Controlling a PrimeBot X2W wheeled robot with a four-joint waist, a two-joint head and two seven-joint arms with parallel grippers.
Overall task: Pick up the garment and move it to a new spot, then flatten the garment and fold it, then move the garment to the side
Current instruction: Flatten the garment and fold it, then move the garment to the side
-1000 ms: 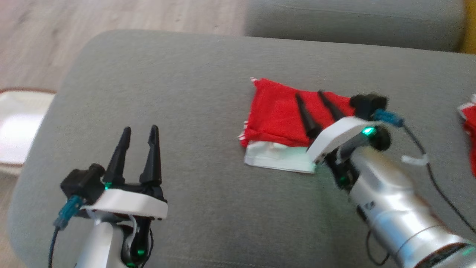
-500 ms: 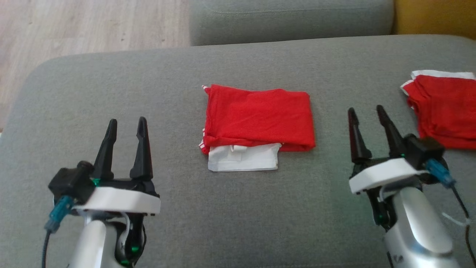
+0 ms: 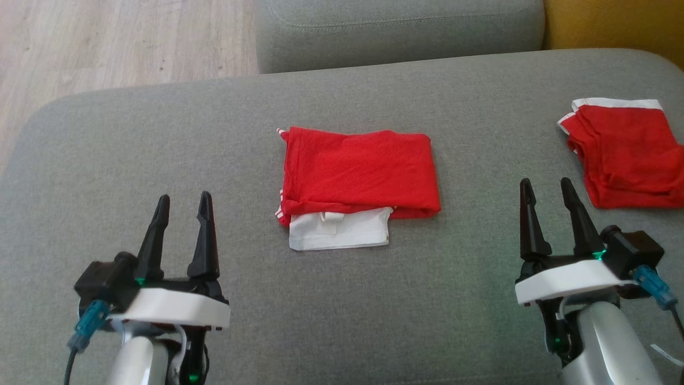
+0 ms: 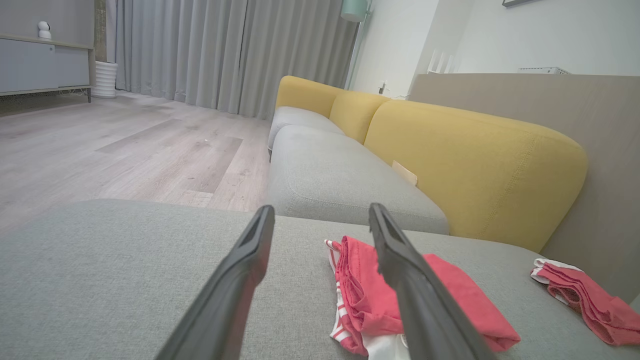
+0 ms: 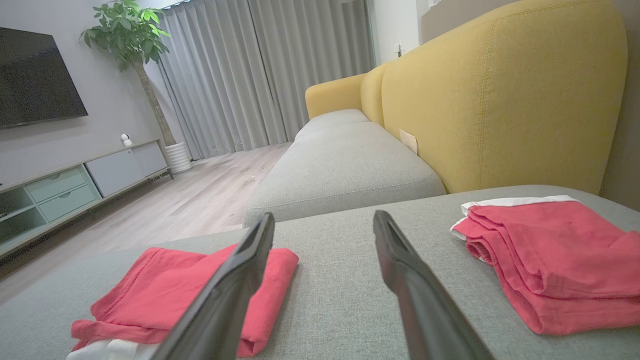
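1. Grey sofa cushion (image 3: 133,149) is carrying everything, with wooden floor (image 3: 107,43) showing beyond its far edge.
2. We are seeing the garment (image 3: 358,171) lying folded at the cushion's middle. It is red, with a white layer poking out at the near edge, and it is touching neither tool.
3. We are holding the left tool (image 3: 184,197) and right tool (image 3: 546,182) released, fingers spread and gripping nothing.
4. We are judging the garment light, soft and limp, with layers likely to slide apart. So we are favouring a pinch through all layers at the side edges.
5. We are noting a second red garment (image 3: 625,155) at the far right, near the right tool but apart. It is narrowing the room on that side.
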